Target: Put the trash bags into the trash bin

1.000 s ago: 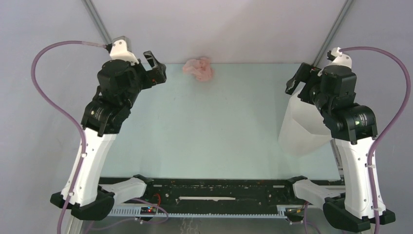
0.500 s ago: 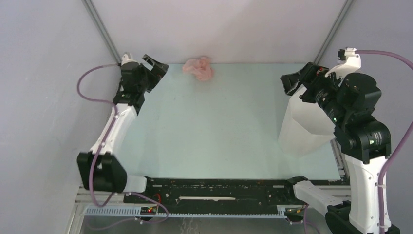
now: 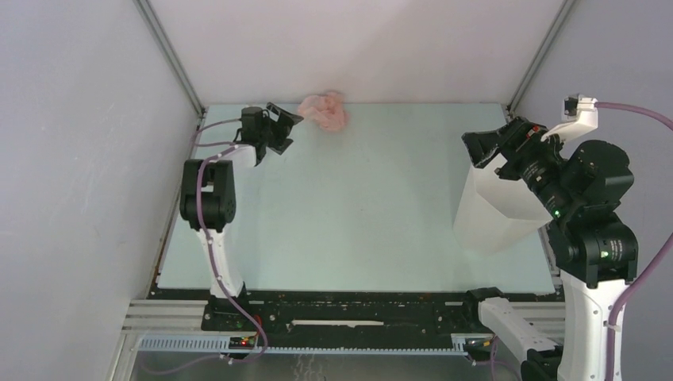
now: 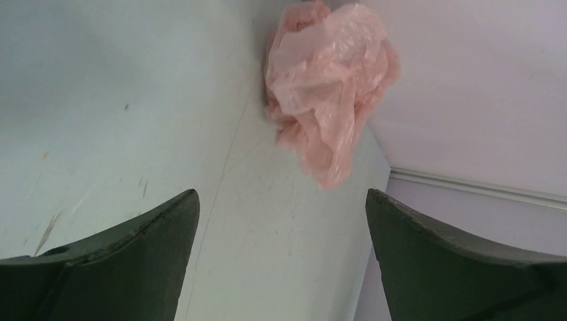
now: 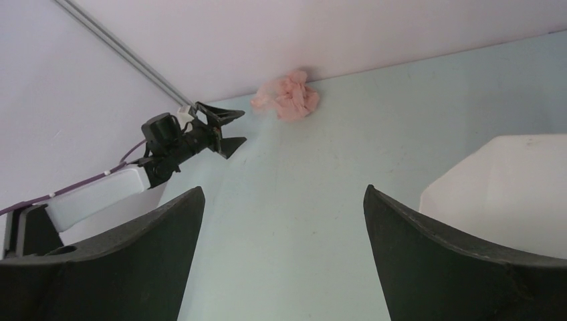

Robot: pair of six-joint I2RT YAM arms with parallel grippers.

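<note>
The pale-pink trash bag (image 3: pixel 324 112) lies crumpled in a ball at the table's far edge against the back wall. It also shows in the left wrist view (image 4: pixel 327 80) and in the right wrist view (image 5: pixel 287 97). My left gripper (image 3: pixel 284 127) is open and empty, just left of the bag and pointing at it. The translucent white trash bin (image 3: pixel 496 206) stands at the right side of the table; its rim shows in the right wrist view (image 5: pixel 508 187). My right gripper (image 3: pixel 486 147) is open and empty above the bin's far rim.
The pale green table (image 3: pixel 357 214) is enclosed by white walls at the back and sides. Metal frame posts (image 3: pixel 171 55) rise at the far corners. The left arm (image 3: pixel 214 198) stretches along the table's left edge.
My left arm has come down toward the table and its gripper has moved right, close to the pink bag. My right arm has risen a little over the bin.
</note>
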